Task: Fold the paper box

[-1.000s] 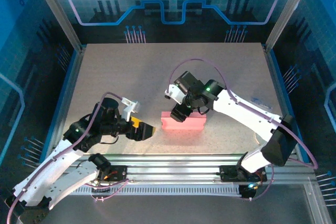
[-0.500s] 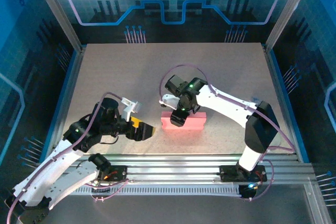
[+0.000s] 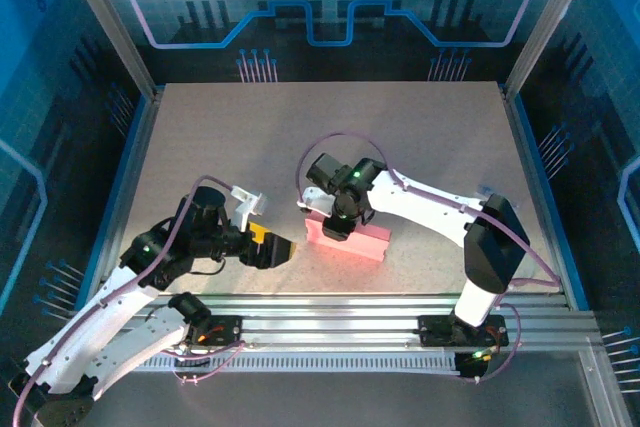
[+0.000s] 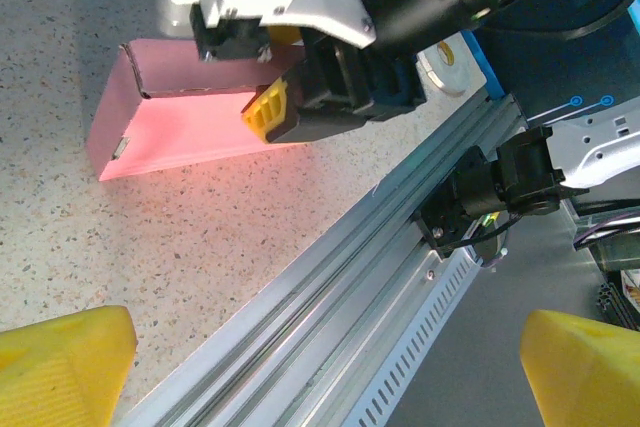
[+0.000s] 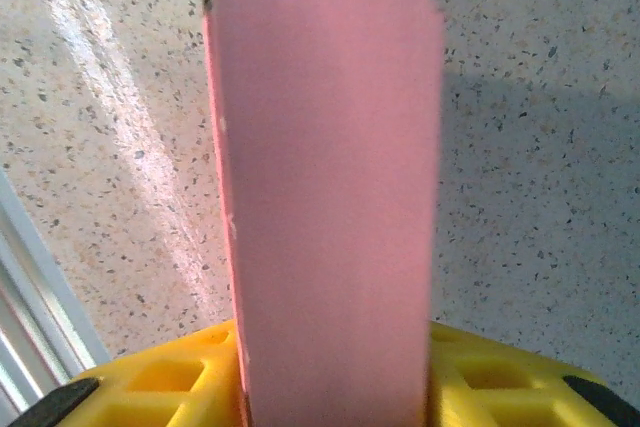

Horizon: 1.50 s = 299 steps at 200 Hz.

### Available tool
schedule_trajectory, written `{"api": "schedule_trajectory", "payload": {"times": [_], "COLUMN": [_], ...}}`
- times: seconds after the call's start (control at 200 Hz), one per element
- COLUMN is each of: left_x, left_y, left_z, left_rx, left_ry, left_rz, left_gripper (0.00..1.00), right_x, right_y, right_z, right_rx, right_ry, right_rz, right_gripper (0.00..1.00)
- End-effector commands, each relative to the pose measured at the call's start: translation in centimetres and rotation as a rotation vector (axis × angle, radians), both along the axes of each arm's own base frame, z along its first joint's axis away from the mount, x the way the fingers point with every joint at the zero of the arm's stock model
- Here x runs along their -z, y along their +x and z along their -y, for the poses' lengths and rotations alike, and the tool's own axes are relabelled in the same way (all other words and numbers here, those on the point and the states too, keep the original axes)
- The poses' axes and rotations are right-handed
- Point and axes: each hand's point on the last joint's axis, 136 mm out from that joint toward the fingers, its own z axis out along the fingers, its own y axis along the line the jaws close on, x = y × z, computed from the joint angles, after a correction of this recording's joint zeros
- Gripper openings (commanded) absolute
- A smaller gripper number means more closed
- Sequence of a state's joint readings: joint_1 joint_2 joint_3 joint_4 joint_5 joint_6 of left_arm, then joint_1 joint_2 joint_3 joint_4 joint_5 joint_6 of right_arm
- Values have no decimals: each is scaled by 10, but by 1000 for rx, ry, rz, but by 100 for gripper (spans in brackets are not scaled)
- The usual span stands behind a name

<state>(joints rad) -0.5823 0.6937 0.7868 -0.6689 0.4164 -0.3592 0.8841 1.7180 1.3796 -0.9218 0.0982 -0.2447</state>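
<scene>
The pink paper box (image 3: 365, 241) lies folded into a long flat tube on the speckled table, slightly skewed. My right gripper (image 3: 336, 226) reaches down over its left end. In the right wrist view the paper box (image 5: 330, 197) runs away from the camera between the yellow fingers (image 5: 160, 379), which press on both of its sides. The left wrist view shows the paper box (image 4: 180, 132) with a yellow finger of the right gripper (image 4: 268, 112) on it. My left gripper (image 3: 284, 248) hovers to the left of the box, jaws wide apart with nothing between them (image 4: 330, 372).
An aluminium rail (image 3: 330, 307) runs along the table's near edge, just in front of the box, with the right arm's base mount (image 4: 480, 197) on it. Blue walls (image 3: 125, 177) border the table on the left and right.
The right gripper moved down and its jaws closed onto the box's left end. The box has skewed slightly. The left arm has not moved.
</scene>
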Motion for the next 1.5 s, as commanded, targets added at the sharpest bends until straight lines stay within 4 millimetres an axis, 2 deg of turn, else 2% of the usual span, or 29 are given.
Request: {"api": "schedule_trajectory", "payload": {"times": [0.0,0.155,0.235,0.335,0.49,0.62,0.755,0.886,1.196,1.381,1.491], "left_x": [-2,-8,-11,-15,-19,-22,-22,-22,-22,-22,-22], "left_y": [-3,-5,-5,-4,3,10,17,17,17,16,15], "left_z": [-1,-2,-3,-5,-19,-35,-52,-53,-52,-51,-51], "left_rx": [13,17,15,-4,-90,-185,-285,-292,-291,-283,-282], "left_ry": [-7,-24,-30,-34,-11,13,42,42,39,38,34], "left_rz": [22,43,59,84,132,185,218,218,215,213,209], "left_gripper": [99,99,99,99,99,99,99,99,99,99,99], "right_x": [-1,0,-5,-15,-23,-25,-16,1,26,25,25], "right_y": [4,10,19,32,57,69,76,82,81,84,80], "right_z": [0,1,3,7,20,20,12,5,-22,-29,-32], "right_rx": [-9,4,23,61,131,153,119,89,70,70,66], "right_ry": [-5,-10,-18,-28,-115,-151,-231,-311,-334,-329,-294], "right_rz": [65,104,157,235,377,457,512,551,641,734,713], "right_gripper": [43,39,33,32,31,31,30,30,37,49,55]}}
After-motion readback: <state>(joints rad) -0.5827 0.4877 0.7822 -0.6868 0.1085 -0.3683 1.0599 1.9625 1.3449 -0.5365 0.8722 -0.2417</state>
